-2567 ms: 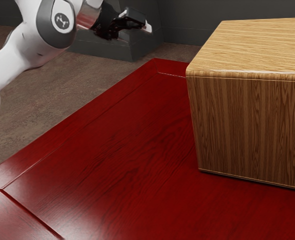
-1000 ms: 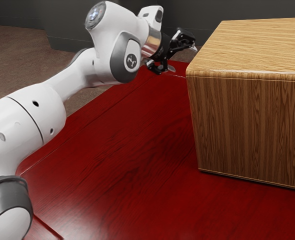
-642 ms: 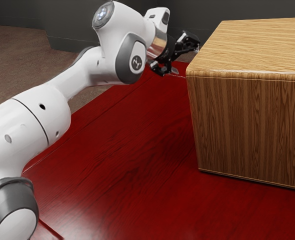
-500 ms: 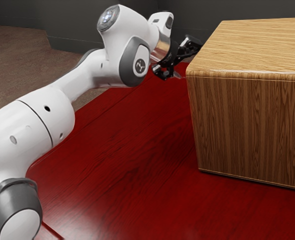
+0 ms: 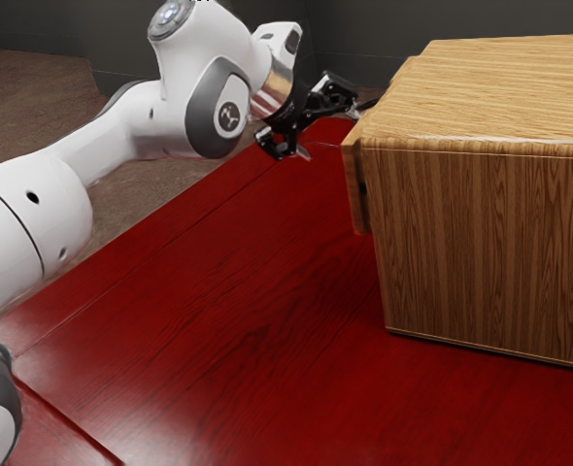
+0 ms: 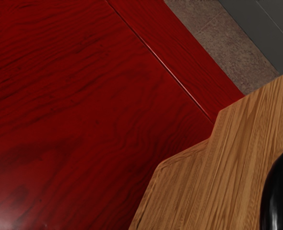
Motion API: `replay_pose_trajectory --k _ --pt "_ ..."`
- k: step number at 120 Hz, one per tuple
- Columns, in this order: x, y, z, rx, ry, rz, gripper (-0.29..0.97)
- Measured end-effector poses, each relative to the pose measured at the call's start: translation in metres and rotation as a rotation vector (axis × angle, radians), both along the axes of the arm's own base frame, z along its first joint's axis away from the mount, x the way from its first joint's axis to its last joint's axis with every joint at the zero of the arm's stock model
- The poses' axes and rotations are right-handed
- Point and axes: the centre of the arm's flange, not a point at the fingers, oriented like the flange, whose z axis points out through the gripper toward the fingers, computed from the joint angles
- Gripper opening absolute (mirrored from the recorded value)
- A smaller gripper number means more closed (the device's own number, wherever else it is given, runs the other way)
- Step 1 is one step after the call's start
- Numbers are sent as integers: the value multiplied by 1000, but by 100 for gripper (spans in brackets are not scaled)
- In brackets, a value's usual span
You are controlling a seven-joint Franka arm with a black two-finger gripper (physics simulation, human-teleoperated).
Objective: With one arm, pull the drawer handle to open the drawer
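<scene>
A light wooden cabinet (image 5: 481, 194) stands on the dark red table (image 5: 219, 320) at the exterior view's right. Its drawer front (image 5: 355, 189) sticks out a short way from the cabinet's left face, toward the arm. My black gripper (image 5: 337, 97) is at the top of that drawer face, fingers pointing into it and spread open at the handle, which the cabinet's corner hides there. In the wrist view the wooden drawer face (image 6: 213, 182) lies just under my hand, with the black curved handle (image 6: 276, 191) at its edge.
My white arm (image 5: 121, 136) reaches in from the exterior view's left, over the table. Bare red table (image 6: 74, 96) stretches in front of the drawer. Grey-brown floor (image 5: 34, 107) and a dark wall lie beyond the table's far edge.
My hand reached the cabinet's left face, then drew back to the exterior view's left. The drawer front, flush half a second ago, now stands out from the cabinet.
</scene>
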Motion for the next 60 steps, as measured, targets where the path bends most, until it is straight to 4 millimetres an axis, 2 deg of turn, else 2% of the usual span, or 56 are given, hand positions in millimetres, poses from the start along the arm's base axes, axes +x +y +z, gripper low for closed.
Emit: replay_pose_trajectory --k 27,60 --pt "-2 13 -10 1 26 27 65" --pt "-8 26 -8 6 26 56 65"
